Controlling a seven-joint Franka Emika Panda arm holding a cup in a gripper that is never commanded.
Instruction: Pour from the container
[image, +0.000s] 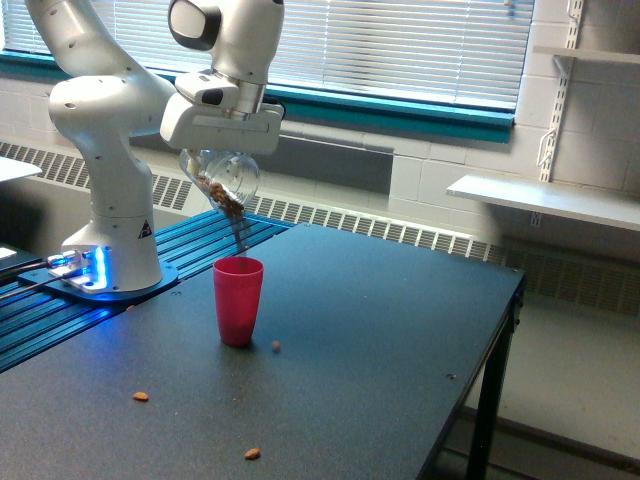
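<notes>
Exterior view: gripper (222, 152) is clamped on the clear handled jar (222, 180), held tipped over in the air above the red plastic cup (238, 300). Fingers mostly hidden behind the white hand housing, but the jar hangs directly under it, so the grip reads as closed on it. Brown nut pieces (228, 203) are bunched at the lowered lip, and a thin stream (240, 236) falls toward the cup mouth. The cup stands upright on the dark table (380, 330), near the robot base (105, 270).

Three strays lie on the tabletop: one nut (276, 346) just beside the cup on the exterior view's right, one (141, 396) nearer the front left, one (253, 453) at the front edge.

Risks, judged:
- Pour height is large, so pieces may bounce off the rim or out of the cup.
- Narrow cup mouth; any drift sends the stream past it.
- A steeper tilt could dump the clump at once and overshoot.
- The light cup could tip if struck.
</notes>
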